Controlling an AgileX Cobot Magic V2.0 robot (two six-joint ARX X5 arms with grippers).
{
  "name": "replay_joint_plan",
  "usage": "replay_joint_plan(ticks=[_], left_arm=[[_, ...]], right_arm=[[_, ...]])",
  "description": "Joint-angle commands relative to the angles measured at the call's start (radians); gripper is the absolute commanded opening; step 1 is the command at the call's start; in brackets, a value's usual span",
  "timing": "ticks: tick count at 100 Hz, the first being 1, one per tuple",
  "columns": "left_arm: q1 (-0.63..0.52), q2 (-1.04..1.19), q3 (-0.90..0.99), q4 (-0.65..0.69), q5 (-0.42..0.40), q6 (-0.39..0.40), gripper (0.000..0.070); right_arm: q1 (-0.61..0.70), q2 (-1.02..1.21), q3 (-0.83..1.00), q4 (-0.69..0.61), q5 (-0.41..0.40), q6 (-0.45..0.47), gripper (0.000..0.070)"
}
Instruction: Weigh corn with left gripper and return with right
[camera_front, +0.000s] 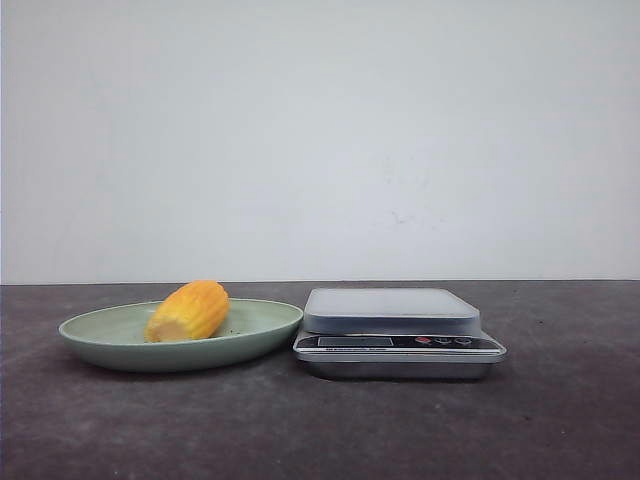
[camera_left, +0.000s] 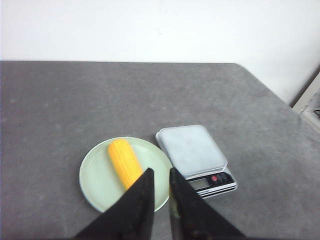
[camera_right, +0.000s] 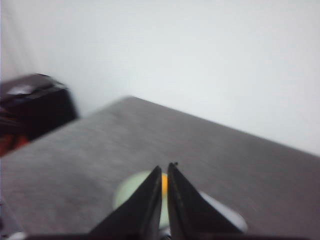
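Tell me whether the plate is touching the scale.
Touching. The front view shows no strip of dark table between the green plate rim and the scale base; the left wrist view agrees.

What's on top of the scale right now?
Nothing: the kitchen scale's platform is bare. The corn lies on the green plate beside it. Nothing covers the platform.

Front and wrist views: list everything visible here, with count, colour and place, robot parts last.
corn: one, yellow-orange, lying on the plate
plate: one, pale green, on the table left of the scale
scale: one, silver with a grey platform, nothing on it, right of the plate
table: one, dark grey, under everything
left hand: one, black, above the plate's edge, fingers a narrow gap apart, holding nothing
right hand: one, black, raised above the table, fingers nearly together, holding nothing
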Motion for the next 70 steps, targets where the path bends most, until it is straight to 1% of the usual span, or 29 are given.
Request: replay_joint_plan(ticks=[1, 11, 23, 38, 52, 60, 70], left_arm=[[-0.011, 0.004, 0.001, 0.05, 0.035, 0.042, 0.0009], [-0.011, 0.004, -0.026, 0.125, 0.089, 0.055, 0.0009], [-0.011, 0.004, -0.069, 0.198, 0.1, 0.089, 0.0009], [-0.011, 0.004, -0.119, 0.286, 0.121, 0.09, 0.0009], [-0.011, 0.012, -0.134, 0.362, 0.142, 0.105, 0.0009], [-0.011, 0.02, -0.134, 0.372, 0.15, 0.113, 0.001], [-0.011, 0.021, -0.134, 0.352, 0.149, 0.113, 0.001]], right_arm=[[0.017, 0.01, -0.004, 0.068, -0.018, -0.108, 0.0012], [0.017, 0.009, -0.063, 0.182, -0.088, -0.166, 0.0012], [0.017, 0.008, -0.128, 0.294, -0.12, -0.225, 0.0012], [0.017, 0.01, -0.201, 0.444, -0.195, -0.27, 0.0012], [0.017, 0.01, -0.271, 0.551, -0.2, -0.301, 0.0012], [0.016, 0.01, -0.304, 0.566, -0.207, -0.299, 0.0012], [0.016, 0.01, -0.335, 0.564, -0.205, -0.279, 0.0012]])
